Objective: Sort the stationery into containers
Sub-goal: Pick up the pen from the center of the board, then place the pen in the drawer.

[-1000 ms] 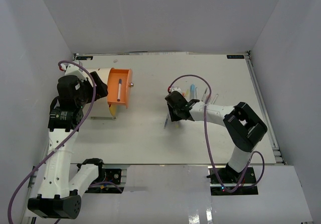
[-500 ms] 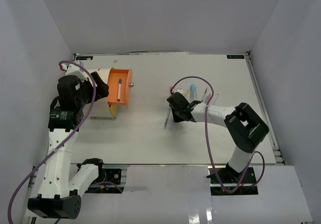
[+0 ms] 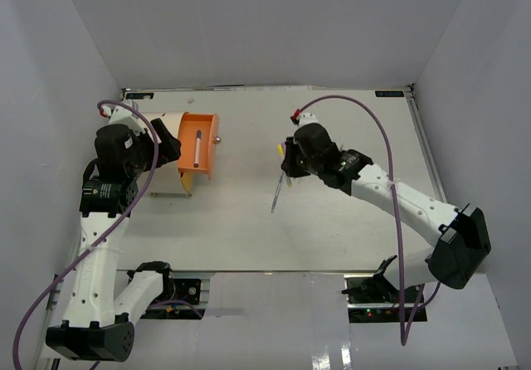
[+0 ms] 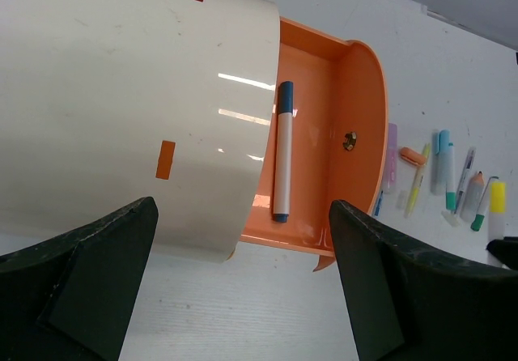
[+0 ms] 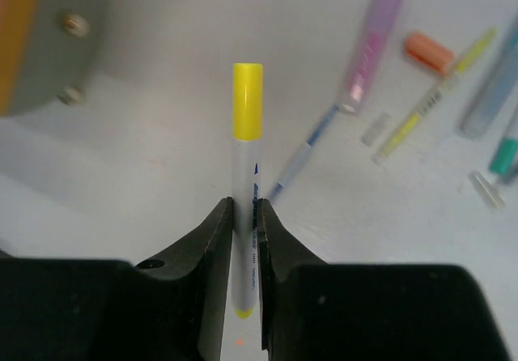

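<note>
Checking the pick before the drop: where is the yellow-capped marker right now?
In the right wrist view the yellow-capped marker is clamped in the right gripper, above the table, left of the pens still lying there.

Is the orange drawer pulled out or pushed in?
Pulled out. The orange drawer sticks out of the cream drum, and a blue-capped pen lies inside it.

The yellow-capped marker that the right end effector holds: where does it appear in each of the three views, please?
Top external: the yellow-capped marker shows as a small yellow spot at the right end effector, right of centre.
Left wrist: at the far right edge, its yellow cap up.
Right wrist: centre, upright between the fingers.
Shared landmark: the loose pens on the table.
</note>
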Tool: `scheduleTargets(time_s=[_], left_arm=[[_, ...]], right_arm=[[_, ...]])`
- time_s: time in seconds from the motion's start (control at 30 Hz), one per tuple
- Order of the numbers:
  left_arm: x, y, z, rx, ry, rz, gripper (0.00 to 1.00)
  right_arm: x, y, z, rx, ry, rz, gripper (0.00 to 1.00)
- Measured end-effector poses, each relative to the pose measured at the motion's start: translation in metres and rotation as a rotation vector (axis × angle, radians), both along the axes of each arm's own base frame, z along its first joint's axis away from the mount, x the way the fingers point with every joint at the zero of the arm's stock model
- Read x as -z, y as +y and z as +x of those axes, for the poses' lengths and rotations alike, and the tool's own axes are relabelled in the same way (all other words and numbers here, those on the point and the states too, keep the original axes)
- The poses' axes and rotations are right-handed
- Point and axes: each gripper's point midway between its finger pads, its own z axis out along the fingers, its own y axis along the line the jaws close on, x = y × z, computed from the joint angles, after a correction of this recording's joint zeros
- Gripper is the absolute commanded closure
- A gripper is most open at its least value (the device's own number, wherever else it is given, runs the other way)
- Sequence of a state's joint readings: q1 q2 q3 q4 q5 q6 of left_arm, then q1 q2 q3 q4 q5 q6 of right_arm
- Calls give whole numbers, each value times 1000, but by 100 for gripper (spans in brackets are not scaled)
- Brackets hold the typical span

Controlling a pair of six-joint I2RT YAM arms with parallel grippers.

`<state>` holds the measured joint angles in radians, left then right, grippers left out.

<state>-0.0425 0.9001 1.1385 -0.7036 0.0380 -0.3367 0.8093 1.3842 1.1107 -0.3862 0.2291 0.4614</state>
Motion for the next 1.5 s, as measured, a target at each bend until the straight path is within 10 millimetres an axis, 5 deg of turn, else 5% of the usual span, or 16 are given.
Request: scheduleTargets(time_s=[0.13,0.27,0.47,0.7,1.03,1.33,1.5], left_arm=[[0,0,0,-2,1,-2,2],[0,1,-1,-7,3,-1,2],[0,4,-5,-23,4,6,2],[-1,9,-10,-47,1,16,2],[-4,11,-12,-58,-8,21,2],[-4,11,-12,-60,-9,21,2],[-4,11,-13,-59,-11,21,2]], right_arm=[[-92,50,20,-79,-104,212,81],[-164,99,30,-166,-178,391,81],[-216,171,40,-263,-204,557,81],[-190,218,42,-266,-129,618,81],[-141,251,50,-247,-62,588,45],[-140,234,64,-217,-186,476,31],[-147,164,65,-149,-285,331,31]])
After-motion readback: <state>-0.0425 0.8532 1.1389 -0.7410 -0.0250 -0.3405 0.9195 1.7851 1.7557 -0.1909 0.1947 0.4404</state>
